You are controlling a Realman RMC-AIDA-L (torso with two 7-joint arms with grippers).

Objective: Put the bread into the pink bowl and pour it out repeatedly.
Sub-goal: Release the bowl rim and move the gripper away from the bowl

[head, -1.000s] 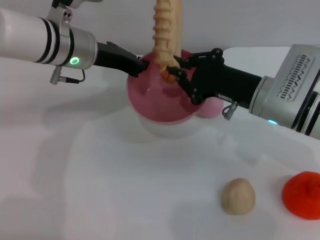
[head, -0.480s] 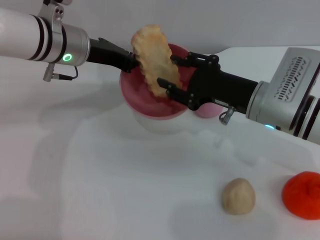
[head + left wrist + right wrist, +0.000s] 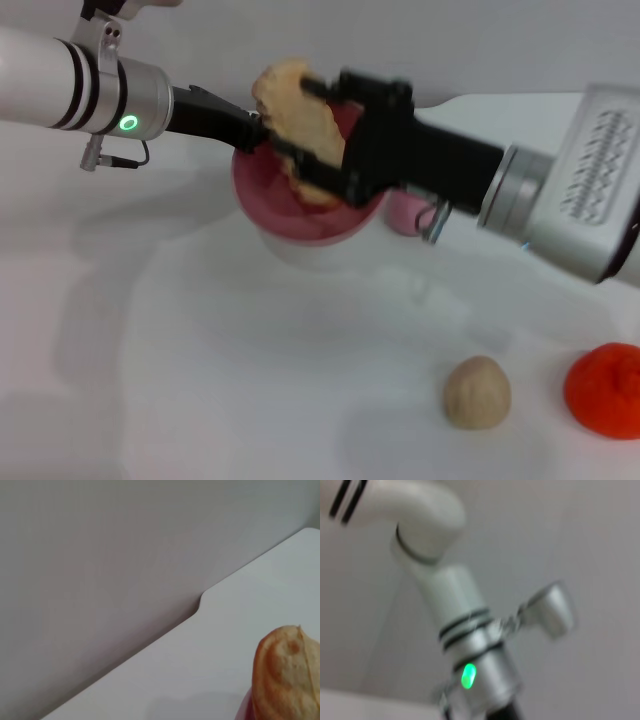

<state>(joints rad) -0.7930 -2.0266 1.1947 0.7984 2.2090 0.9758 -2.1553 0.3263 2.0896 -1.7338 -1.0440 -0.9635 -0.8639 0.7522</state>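
Pink bowl (image 3: 290,205) behind bread (image 3: 295,125); beige lump (image 3: 477,393), red-orange blob (image 3: 603,388) well apart

A white table (image 3: 250,380) with a glossy top runs back to a plain grey wall (image 3: 100,545). Its far edge seems to have a notched, rounded corner (image 3: 200,602). Light is soft and even.
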